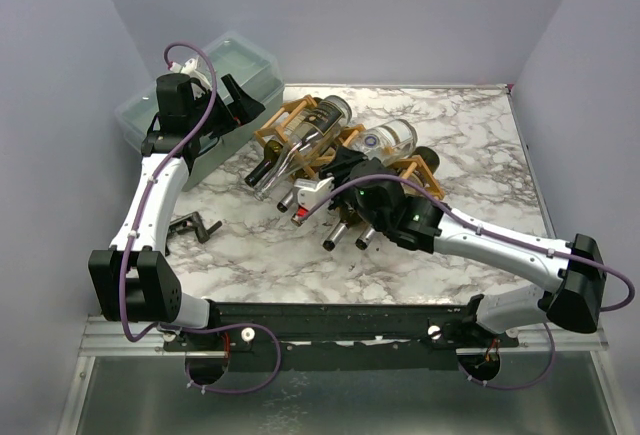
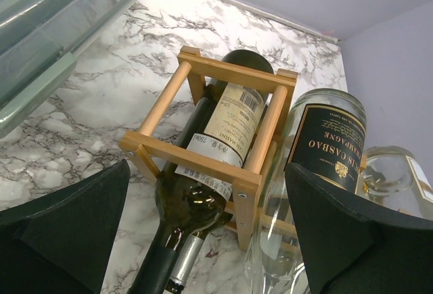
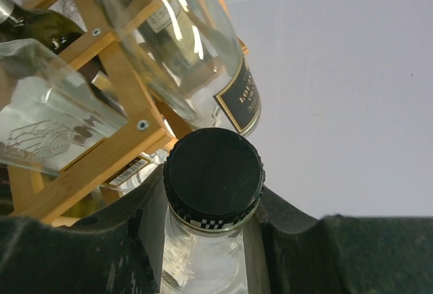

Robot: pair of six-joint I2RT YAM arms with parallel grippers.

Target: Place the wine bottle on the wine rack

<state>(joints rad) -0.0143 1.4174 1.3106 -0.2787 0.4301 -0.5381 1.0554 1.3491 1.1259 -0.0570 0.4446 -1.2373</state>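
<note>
The light-brown wooden wine rack (image 1: 300, 140) stands at the table's middle back, with several bottles lying in it. My right gripper (image 1: 348, 173) is shut on the neck of a clear wine bottle (image 1: 390, 137) with a black screw cap (image 3: 213, 172). The bottle's body lies at the rack's right part. In the right wrist view the gripper (image 3: 211, 198) clamps just under the cap, with rack slats (image 3: 101, 162) close on the left. My left gripper (image 1: 238, 105) hangs open and empty to the left of the rack, facing a dark green bottle (image 2: 230, 115).
A clear bottle with a black label (image 2: 328, 145) lies beside the dark one. A pale green lidded bin (image 1: 200, 90) stands at the back left, close to my left arm. A small black object (image 1: 195, 225) lies near the left front. Bottle necks (image 1: 335, 237) stick out under my right wrist.
</note>
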